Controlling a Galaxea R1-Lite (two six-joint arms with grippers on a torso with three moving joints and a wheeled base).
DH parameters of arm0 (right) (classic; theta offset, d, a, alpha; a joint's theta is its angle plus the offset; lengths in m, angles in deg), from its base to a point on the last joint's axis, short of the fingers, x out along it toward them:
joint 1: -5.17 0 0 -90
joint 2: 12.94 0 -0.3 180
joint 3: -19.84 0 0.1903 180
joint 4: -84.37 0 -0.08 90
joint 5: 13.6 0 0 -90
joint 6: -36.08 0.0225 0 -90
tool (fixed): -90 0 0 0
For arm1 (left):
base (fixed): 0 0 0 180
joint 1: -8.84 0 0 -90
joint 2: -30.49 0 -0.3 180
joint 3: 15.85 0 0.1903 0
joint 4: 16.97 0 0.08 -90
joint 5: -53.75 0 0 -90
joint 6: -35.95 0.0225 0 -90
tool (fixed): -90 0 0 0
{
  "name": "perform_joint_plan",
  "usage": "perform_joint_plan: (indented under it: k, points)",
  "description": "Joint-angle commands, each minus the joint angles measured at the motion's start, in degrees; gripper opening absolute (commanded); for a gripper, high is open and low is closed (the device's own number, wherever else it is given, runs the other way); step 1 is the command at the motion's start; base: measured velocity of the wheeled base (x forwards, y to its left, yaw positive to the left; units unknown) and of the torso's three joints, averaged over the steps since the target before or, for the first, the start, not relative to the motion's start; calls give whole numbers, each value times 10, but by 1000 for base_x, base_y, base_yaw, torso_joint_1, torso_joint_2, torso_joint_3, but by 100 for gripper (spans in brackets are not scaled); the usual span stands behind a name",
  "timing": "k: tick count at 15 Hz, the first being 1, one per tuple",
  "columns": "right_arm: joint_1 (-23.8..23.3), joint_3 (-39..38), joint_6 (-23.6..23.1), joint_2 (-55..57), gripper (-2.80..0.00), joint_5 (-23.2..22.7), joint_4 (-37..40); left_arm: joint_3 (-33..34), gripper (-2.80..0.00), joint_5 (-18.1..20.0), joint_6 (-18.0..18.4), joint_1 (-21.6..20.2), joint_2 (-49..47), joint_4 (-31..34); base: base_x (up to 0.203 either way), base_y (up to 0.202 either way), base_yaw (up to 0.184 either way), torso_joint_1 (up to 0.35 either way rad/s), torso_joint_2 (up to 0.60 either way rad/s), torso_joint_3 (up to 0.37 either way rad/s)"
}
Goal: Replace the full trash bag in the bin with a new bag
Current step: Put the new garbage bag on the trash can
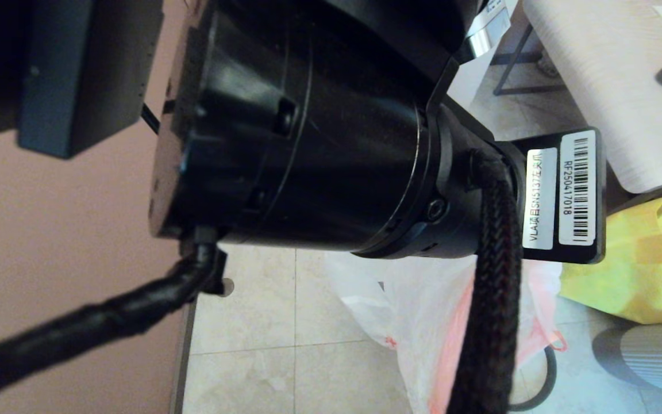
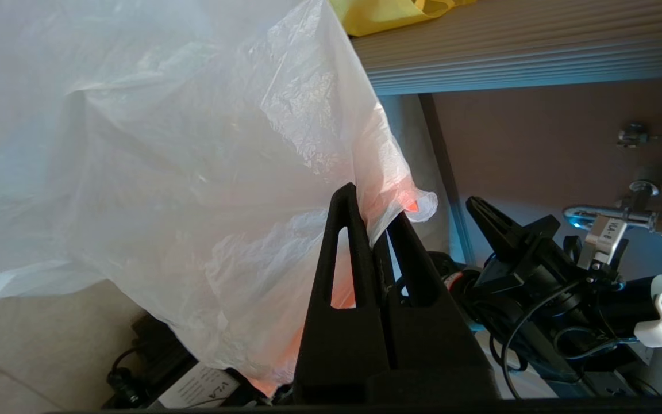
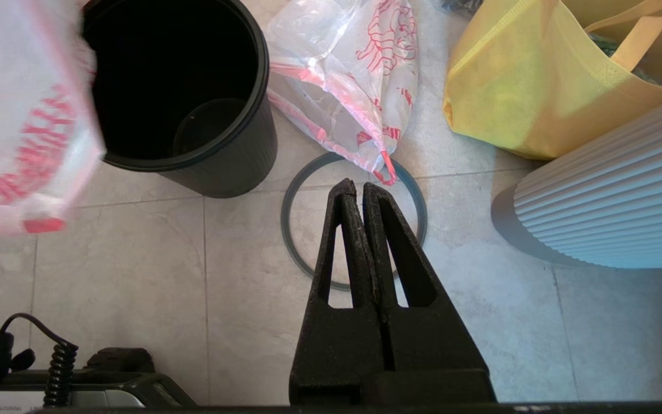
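My left gripper (image 2: pixel 374 207) is shut on the pink-banded edge of the new bag (image 2: pixel 193 172), a limp translucent white sheet hanging in the air. That bag also shows under my left arm in the head view (image 1: pixel 423 322) and at the edge of the right wrist view (image 3: pixel 20 115). The black bin (image 3: pixel 181 98) stands open and empty on the floor. Beside it lies the full trash bag (image 3: pixel 354 75), lumpy with red print. The grey hoop (image 3: pixel 354 221) lies flat on the tiles. My right gripper (image 3: pixel 358 187) hovers above the hoop, shut and empty.
A big yellow fabric bag (image 3: pixel 538 75) sits right of the full bag. A ribbed pale grey object (image 3: pixel 612 195) stands close by on the right. My left arm's wrist (image 1: pixel 319 126) blocks most of the head view. A light table (image 1: pixel 612 86) stands far right.
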Motion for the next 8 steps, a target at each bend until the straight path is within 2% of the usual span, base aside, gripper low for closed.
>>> perform_joint_plan:
  k: [1, 8]
  points:
    - [0, 0, 0, 1, -280, 0, 0, 0, -280, -1, -2, 3, -3, 2, 0, 0, 0, 0, 0, 0]
    - [1, 0, 0, 0, -280, 0, 0, 0, -280, 0, -2, 19, 14, 4, 0, 0, 0, 0, 0, 0]
